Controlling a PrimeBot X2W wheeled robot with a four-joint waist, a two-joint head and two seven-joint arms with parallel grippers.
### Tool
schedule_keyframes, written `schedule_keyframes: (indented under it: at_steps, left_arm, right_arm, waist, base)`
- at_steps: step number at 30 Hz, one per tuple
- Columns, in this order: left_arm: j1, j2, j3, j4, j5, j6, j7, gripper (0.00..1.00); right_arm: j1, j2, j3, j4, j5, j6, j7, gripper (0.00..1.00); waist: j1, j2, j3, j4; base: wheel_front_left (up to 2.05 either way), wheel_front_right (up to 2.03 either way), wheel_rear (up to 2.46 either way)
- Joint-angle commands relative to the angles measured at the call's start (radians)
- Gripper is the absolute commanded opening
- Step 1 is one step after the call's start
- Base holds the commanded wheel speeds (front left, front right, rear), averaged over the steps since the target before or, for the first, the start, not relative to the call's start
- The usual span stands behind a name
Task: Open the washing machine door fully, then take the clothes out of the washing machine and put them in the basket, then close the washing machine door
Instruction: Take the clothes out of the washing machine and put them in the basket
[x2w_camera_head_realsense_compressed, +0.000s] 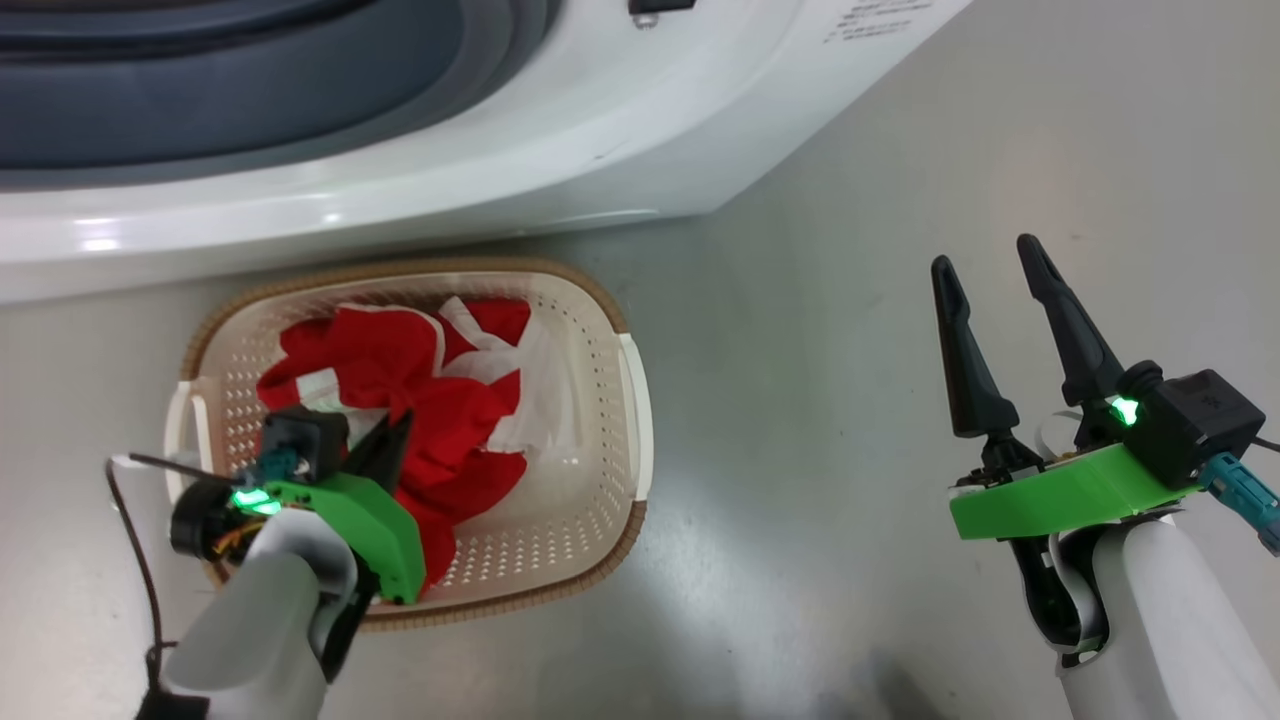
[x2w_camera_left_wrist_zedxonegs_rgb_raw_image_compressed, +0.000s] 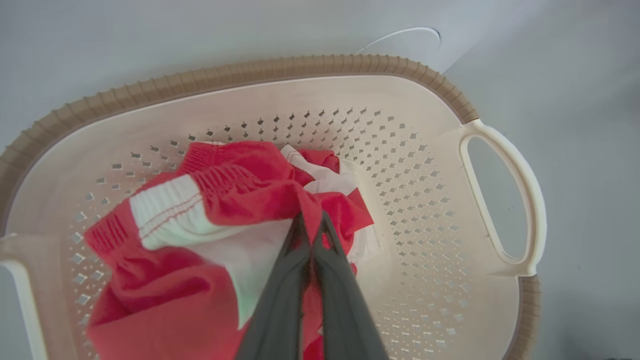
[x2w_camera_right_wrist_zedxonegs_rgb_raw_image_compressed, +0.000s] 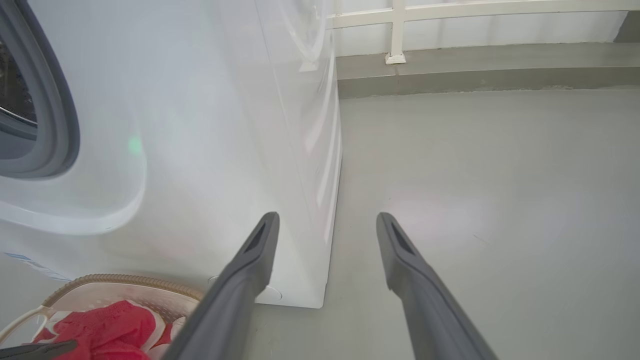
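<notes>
A: Start with the biggest thing. Where's the washing machine (x2w_camera_head_realsense_compressed: 520, 160)?

B: Across the top of the head view, white and boxy, standing on the grey floor (x2w_camera_head_realsense_compressed: 850, 380). Its grey gasket (x2w_camera_right_wrist_zedxonegs_rgb_raw_image_compressed: 62, 125) rings the opening. The dark patch inside it may be the drum, but that corner of the right wrist view is too dim to be sure.

A: And the basket (x2w_camera_head_realsense_compressed: 612, 420)?

B: On the floor just in front of the machine, toward the robot's left, with its brown rim up and a white handle on each short side.

A: The clothes (x2w_camera_head_realsense_compressed: 440, 400)?

B: Inside the basket, a red heap with white panels, piled toward the side nearer the left arm. The right-hand part of the basket's bottom shows bare.

A: The hands?

B: The left gripper (x2w_camera_left_wrist_zedxonegs_rgb_raw_image_compressed: 312, 222) reaches down into the basket, its fingers pressed together with a fold of red fabric pinched between them. The right gripper (x2w_camera_head_realsense_compressed: 985, 258) hangs over bare floor well to the right of the basket, fingers spread wide, holding nothing.
</notes>
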Motion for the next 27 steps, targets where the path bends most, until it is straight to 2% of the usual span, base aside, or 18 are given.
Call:
schedule_keyframes:
  at_steps: [1,6,7,8,9,10,11,12,27]
  left_arm:
    - [-0.006,0.035,0.007,0.002,-0.022,-0.006,-0.012,0.00]
    - [-0.031,0.041,-0.034,0.027,-0.066,-0.006,-0.012,0.00]
    - [-0.035,0.042,-0.041,0.029,-0.074,-0.006,-0.012,0.04]
    - [-0.035,0.042,-0.041,0.029,-0.074,-0.006,-0.012,0.04]
    - [-0.038,0.042,-0.048,0.032,-0.081,-0.006,-0.012,0.13]
    - [-0.041,0.042,-0.055,0.033,-0.088,-0.006,-0.012,0.36]
    - [-0.043,0.042,-0.061,0.033,-0.095,-0.006,-0.012,0.65]
    - [-0.043,0.043,-0.066,0.032,-0.101,-0.006,-0.012,1.00]
    - [0.032,0.056,-0.035,-0.060,-0.144,-0.006,-0.012,1.00]
  right_arm:
    - [0.001,-0.007,0.021,-0.027,0.001,0.006,-0.006,1.00]
    - [-0.008,-0.007,0.022,-0.029,-0.001,0.006,-0.006,1.00]
    - [-0.009,-0.007,0.022,-0.028,-0.002,0.006,-0.006,1.00]
    - [-0.009,-0.007,0.022,-0.028,-0.002,0.006,-0.006,1.00]
    - [-0.010,-0.007,0.022,-0.027,-0.003,0.006,-0.006,1.00]
    - [-0.011,-0.007,0.021,-0.026,-0.003,0.006,-0.006,1.00]
    - [-0.011,-0.007,0.021,-0.025,-0.004,0.006,-0.006,1.00]
    - [-0.010,-0.007,0.020,-0.023,-0.004,0.006,-0.006,1.00]
    - [0.025,-0.007,0.025,0.019,0.004,0.006,-0.006,1.00]
  waist:
    - [0.0000,-0.0001,0.021,-0.008]
    - [0.0000,-0.0001,0.035,-0.012]
    - [0.0000,-0.0001,0.036,-0.012]
    - [0.0000,-0.0001,0.036,-0.012]
    - [0.0000,-0.0001,0.034,-0.012]
    - [0.0000,-0.0001,0.032,-0.011]
    - [0.0000,-0.0001,0.029,-0.011]
    - [0.0000,-0.0001,0.023,-0.010]
    - [0.0000,-0.0001,-0.117,0.012]
  base:
    - [0.00,0.00,0.00]
    - [0.00,0.00,0.00]
    - [0.00,0.00,0.00]
    - [0.00,0.00,0.00]
    - [0.00,0.00,0.00]
    - [0.00,0.00,0.00]
    - [0.00,0.00,0.00]
    - [0.00,0.00,0.00]
    - [0.00,0.00,0.00]
